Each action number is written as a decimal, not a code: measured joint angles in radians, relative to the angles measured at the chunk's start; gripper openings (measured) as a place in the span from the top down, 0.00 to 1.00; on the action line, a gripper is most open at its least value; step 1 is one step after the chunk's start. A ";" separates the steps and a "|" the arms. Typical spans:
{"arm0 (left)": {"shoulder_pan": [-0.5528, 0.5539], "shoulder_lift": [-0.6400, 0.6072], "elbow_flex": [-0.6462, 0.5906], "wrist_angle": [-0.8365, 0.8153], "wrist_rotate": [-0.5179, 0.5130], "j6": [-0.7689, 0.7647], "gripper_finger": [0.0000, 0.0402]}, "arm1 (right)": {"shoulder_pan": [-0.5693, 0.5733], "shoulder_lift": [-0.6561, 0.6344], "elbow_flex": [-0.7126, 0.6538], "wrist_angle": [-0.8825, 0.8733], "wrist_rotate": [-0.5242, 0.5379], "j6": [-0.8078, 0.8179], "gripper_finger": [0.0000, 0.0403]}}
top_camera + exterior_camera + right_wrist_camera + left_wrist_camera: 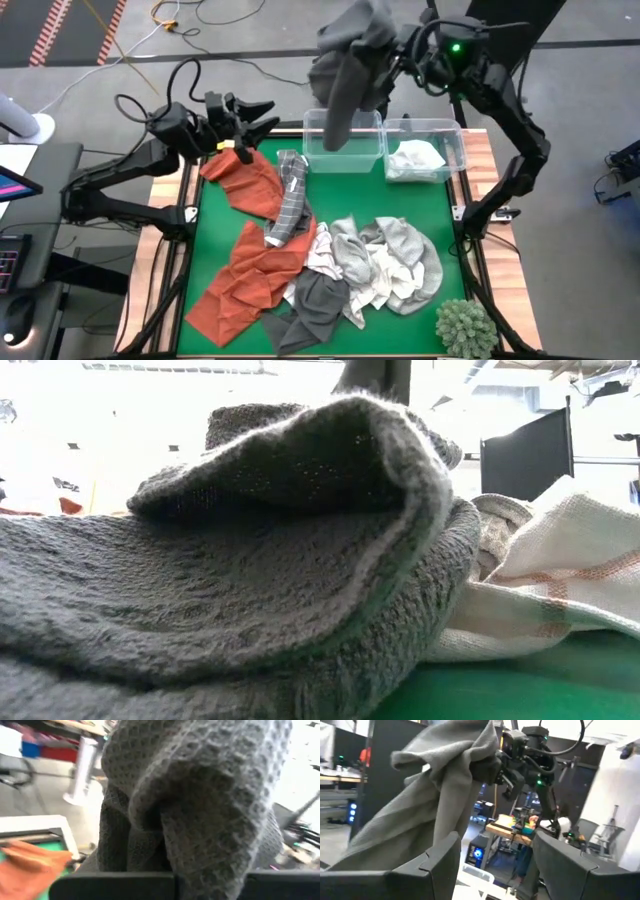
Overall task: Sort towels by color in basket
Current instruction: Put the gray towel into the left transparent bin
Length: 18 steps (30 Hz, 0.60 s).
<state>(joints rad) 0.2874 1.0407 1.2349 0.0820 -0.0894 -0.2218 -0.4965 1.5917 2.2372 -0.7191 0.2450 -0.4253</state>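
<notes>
My right gripper (385, 52) is high over the table's far edge, shut on a dark grey towel (350, 65) that hangs above the left clear bin (310, 150). The left wrist view shows this towel (440, 805) and the right gripper (502, 767). My left gripper (262, 118) is open over the far left corner, just beyond a rust-orange towel (255, 185), touching nothing. A checked towel (290, 200), light grey towels (400, 250), white ones and another dark grey towel (312, 305) lie piled on the green mat. A white towel (415, 158) lies in the right bin. My right gripper holds the dark grey towel by a bunched part near its upper end (482, 755); the cloth wraps over the fingers and hides the pinch. The towel is lifted clear and hangs slack below the gripper, its lower end (338, 132) over the left bin.
A green spiky plant ball (465, 328) sits at the near right corner. In the low view a dark grey towel (250, 560) and a white towel with reddish stripes (570, 570) fill the front. Wooden table edges flank the mat; cables lie on the floor beyond.
</notes>
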 joint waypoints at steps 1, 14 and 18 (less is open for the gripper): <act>0.000 -0.003 0.000 -0.003 -0.010 0.000 0.41 | -0.006 0.000 0.000 -0.008 0.005 -0.012 0.94; 0.000 0.002 0.000 -0.008 -0.028 0.023 0.42 | 0.043 0.050 -0.002 -0.494 -0.256 -0.032 0.93; 0.000 -0.001 0.000 -0.005 -0.028 0.026 0.42 | 0.059 0.018 -0.001 -0.496 -0.395 -0.018 0.93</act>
<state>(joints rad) 0.2874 1.0401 1.2350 0.0769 -0.1173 -0.1958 -0.4377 1.6093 2.2364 -1.2152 -0.1497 -0.4435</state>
